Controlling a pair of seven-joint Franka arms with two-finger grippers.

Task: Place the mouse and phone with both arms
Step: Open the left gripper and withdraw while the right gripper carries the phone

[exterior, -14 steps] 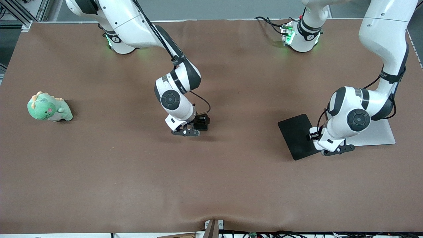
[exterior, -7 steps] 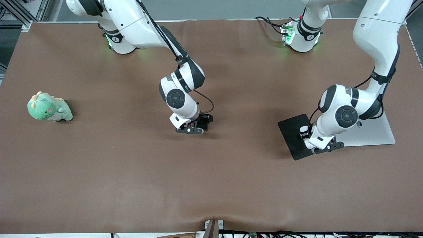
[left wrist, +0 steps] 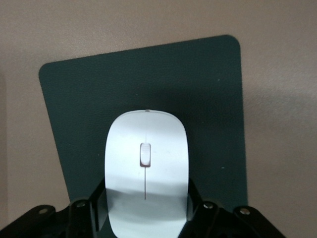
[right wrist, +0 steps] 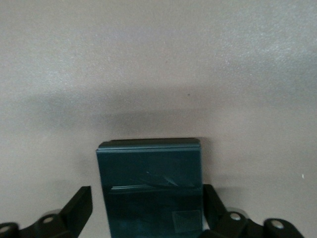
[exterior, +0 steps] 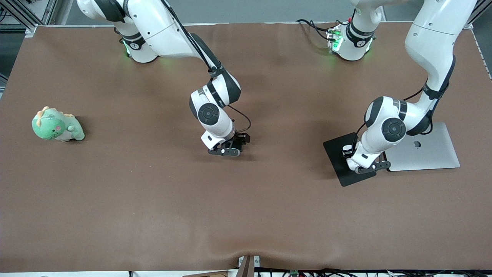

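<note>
left gripper [left wrist: 143, 218] – squeezing the small shiny white oval mouse [left wrist: 145, 168] by its sides, over the flat black mat [left wrist: 208, 99] – smooth, may slip | right gripper [right wrist: 143, 210] – fingers wide apart beside the small black flat phone [right wrist: 151, 183], mid-table – hard; take by its long edges

White mouse [left wrist: 146, 171] clamped between the left gripper [left wrist: 146, 218] fingers at 6 o'clock, over a dark mat [left wrist: 148, 99] lying on brown table [left wrist: 277, 124].
</note>
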